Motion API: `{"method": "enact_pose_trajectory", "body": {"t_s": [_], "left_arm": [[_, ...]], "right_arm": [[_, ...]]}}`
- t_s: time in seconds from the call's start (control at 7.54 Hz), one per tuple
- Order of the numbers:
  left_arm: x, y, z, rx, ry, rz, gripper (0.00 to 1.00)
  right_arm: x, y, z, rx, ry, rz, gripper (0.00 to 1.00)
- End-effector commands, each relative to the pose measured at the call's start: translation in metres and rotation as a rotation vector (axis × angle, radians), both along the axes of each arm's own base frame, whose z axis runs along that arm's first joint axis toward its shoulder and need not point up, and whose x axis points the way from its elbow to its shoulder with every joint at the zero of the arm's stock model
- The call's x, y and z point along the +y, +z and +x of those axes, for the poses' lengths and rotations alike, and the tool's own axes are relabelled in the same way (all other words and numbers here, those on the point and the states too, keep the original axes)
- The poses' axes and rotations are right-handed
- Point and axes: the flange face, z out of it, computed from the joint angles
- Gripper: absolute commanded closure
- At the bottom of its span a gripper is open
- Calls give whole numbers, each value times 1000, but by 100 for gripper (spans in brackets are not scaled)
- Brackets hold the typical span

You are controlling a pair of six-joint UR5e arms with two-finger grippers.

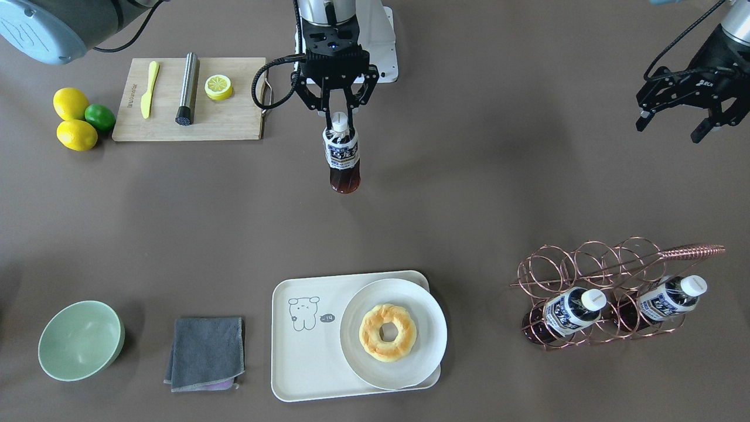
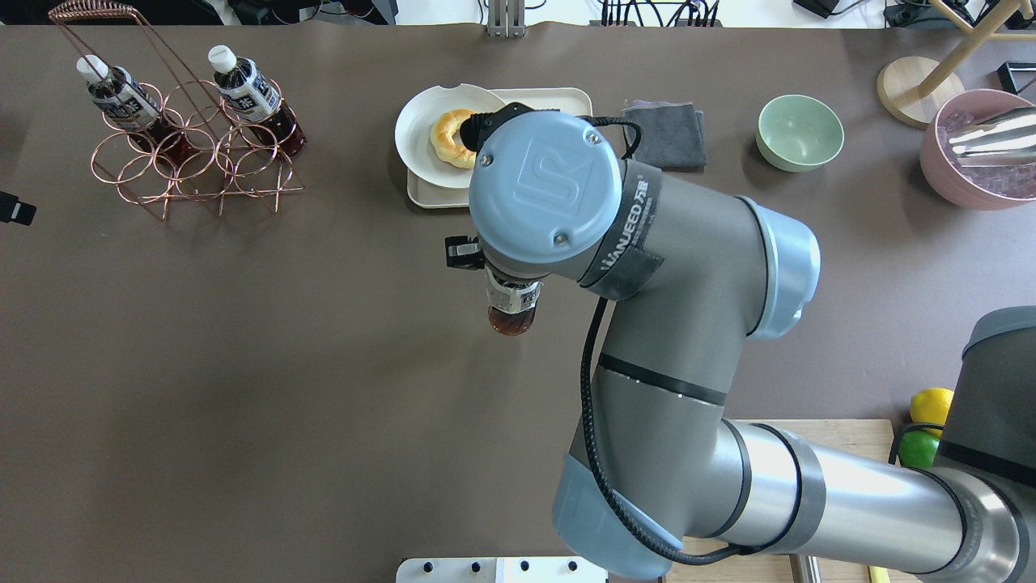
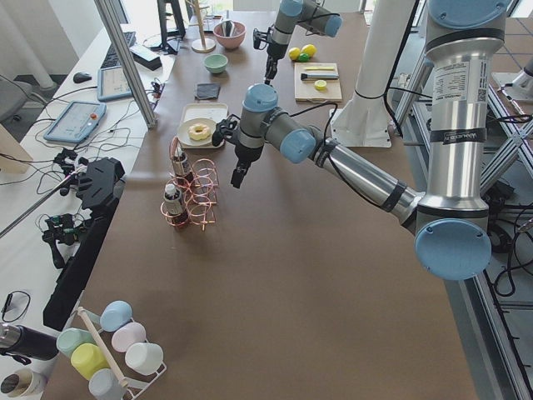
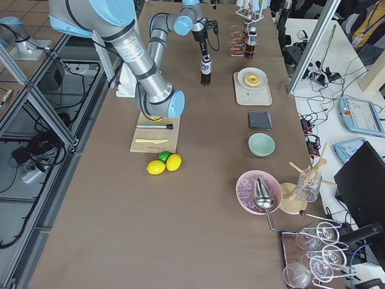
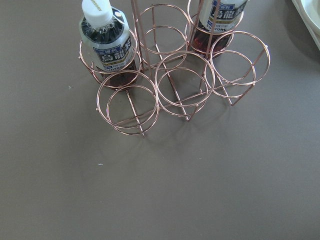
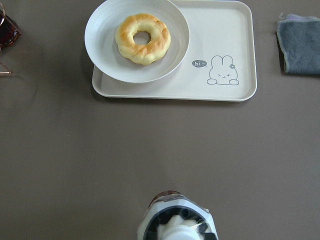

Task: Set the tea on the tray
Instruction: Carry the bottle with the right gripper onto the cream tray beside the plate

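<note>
My right gripper [image 1: 340, 119] is shut on the neck of a tea bottle [image 1: 341, 157] with a white cap and a white-and-navy label. It holds the bottle upright over the middle of the table; the bottle also shows at the bottom of the right wrist view [image 6: 176, 222]. The cream tray [image 1: 304, 375] with the rabbit drawing lies beyond it at the table's far side [image 6: 220, 90]. A white plate [image 1: 419, 357] with a doughnut [image 1: 387, 332] takes up one half of the tray. My left gripper [image 1: 674, 128] is open and empty, off to the side above the table.
A copper wire rack [image 1: 586, 264] holds two more tea bottles [image 1: 571, 310] [image 1: 671, 298]. A grey cloth [image 1: 206, 351] and a green bowl [image 1: 79, 340] lie beside the tray. A wooden board [image 1: 234, 123] with a knife, a metal cylinder and a lemon half sits near lemons [image 1: 70, 102].
</note>
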Motion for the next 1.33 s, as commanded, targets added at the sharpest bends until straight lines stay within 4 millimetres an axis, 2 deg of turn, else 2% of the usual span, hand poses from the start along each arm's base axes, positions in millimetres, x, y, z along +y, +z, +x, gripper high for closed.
{"method": "enact_pose_trajectory", "body": {"t_s": [0.0, 0.13, 0.27, 0.4, 0.53, 0.8, 0.93, 1.06, 1.19], "left_arm": [[5, 33, -41, -51, 4, 15, 3], [11, 49, -55, -71, 11, 9, 3], [15, 57, -70, -81, -10, -2, 3], [21, 61, -74, -82, -14, -14, 3], [24, 65, -75, -84, -15, -20, 3], [26, 60, -76, -82, -17, -10, 3], [25, 59, -76, -81, -17, -7, 3], [26, 58, -79, -80, -23, -6, 3], [25, 59, -82, -81, -30, -9, 3]], "right_arm": [[-52, 3, 51, 4, -4, 7, 100], [-69, 4, 69, 4, -6, 8, 100], [-89, 9, 80, 19, 2, 6, 100], [-111, 18, 86, 49, 5, 12, 100], [-133, 27, 86, 65, 19, 0, 100], [-176, 46, 78, 31, 37, -3, 100], [-204, 48, 68, 29, 55, -3, 100], [-234, 40, 55, 36, 70, -11, 100], [-246, 39, 55, 47, 79, -22, 100]]}}
